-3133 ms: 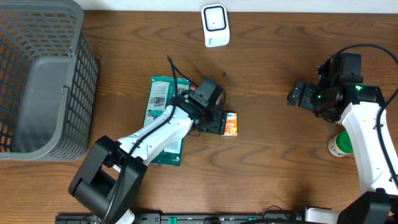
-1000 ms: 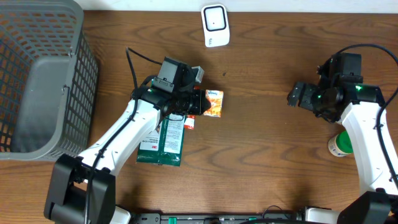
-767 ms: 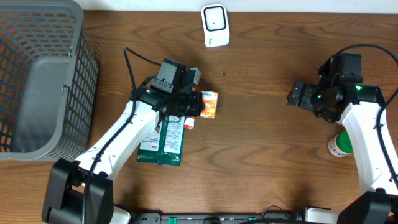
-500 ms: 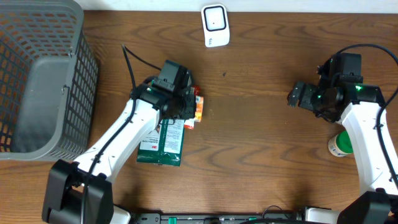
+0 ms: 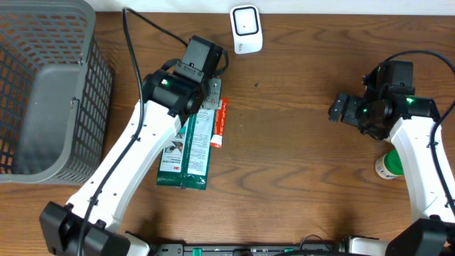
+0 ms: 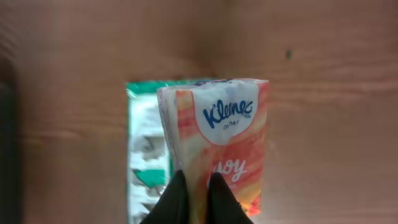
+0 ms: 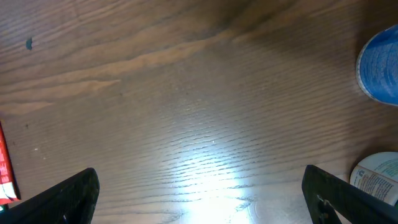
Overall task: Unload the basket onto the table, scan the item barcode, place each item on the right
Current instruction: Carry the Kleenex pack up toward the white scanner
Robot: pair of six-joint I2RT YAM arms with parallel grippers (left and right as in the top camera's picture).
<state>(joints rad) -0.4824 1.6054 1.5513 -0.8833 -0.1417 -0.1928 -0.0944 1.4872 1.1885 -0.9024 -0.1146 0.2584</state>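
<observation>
The Kleenex tissue pack (image 6: 217, 137), orange and white with a blue logo, is held off the bench (image 5: 298, 178) in the left tool (image 6: 194, 186). The tool's two dark fingers (image 6: 177, 193) are clenched on the pack's lower edge. In the wrist view the pack stands upright with its printed face to the camera. From overhead it is hidden beneath the wrist.

Under and behind the pack a green packet (image 5: 188, 146) lies flat on the bench. A white scanner (image 5: 246, 28) sits at the far edge, a little beyond the left wrist. A grey mesh basket (image 5: 99, 78) stands at the far left.

Well apart on the right, the right tool (image 5: 340, 109) hangs above bare wood with its fingers spread wide, grasping nothing. A round white-and-green container (image 5: 387, 166) stands near that arm.
</observation>
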